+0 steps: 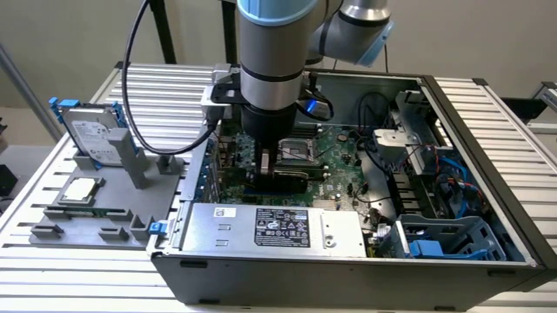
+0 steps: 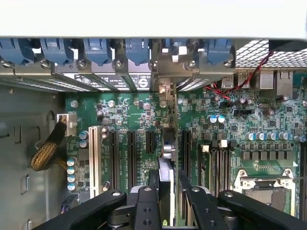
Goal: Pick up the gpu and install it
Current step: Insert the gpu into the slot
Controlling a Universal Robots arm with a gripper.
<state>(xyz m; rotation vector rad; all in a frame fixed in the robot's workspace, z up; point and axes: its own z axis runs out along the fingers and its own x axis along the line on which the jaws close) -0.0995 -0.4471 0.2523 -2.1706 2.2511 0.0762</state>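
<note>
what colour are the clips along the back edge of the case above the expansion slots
Blue. The clips show best in the wrist view, in a row above the green motherboard.

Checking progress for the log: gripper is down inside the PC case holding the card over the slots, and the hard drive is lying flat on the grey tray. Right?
One thing is off. The hard drive stands upright on edge in the grey tray, not flat; the exterior view shows it. The rest holds: the gripper is down inside the PC case, shut on the card above the motherboard slots.
</note>
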